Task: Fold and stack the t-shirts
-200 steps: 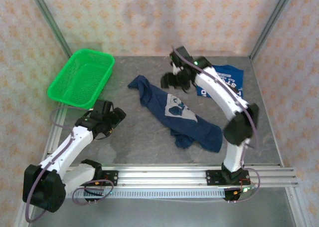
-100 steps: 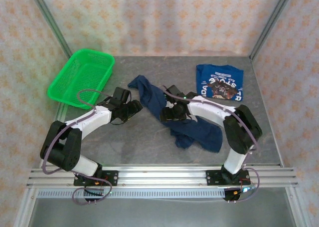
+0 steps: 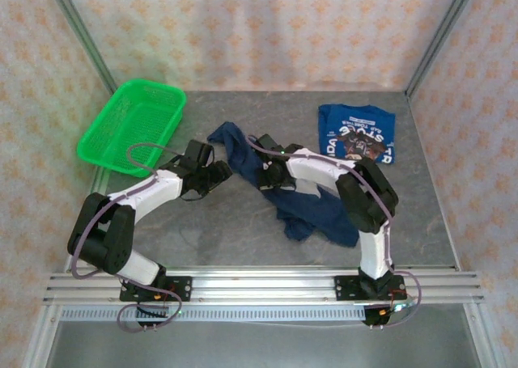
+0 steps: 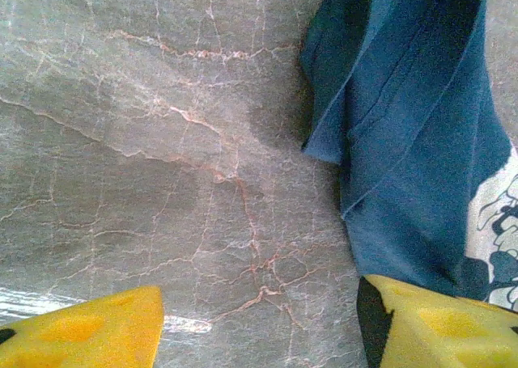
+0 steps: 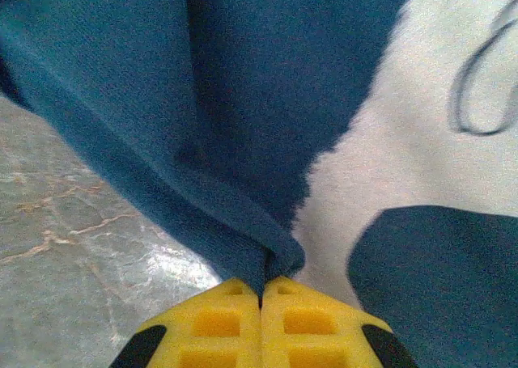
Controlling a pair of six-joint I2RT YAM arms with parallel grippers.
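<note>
Claw on right (image 5: 261,291) pinches navy tee (image 5: 243,101)

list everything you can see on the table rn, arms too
basket: one, green mesh, far left of the table
navy t-shirt: one, dark navy with a white print, crumpled across the middle
blue t-shirt: one, brighter blue with white lettering, folded flat, far right
table: one, grey marbled, under everything
left gripper: one, yellow fingers, open, at the navy t-shirt's left edge
right gripper: one, yellow fingers, shut on a fold of the navy t-shirt
</note>
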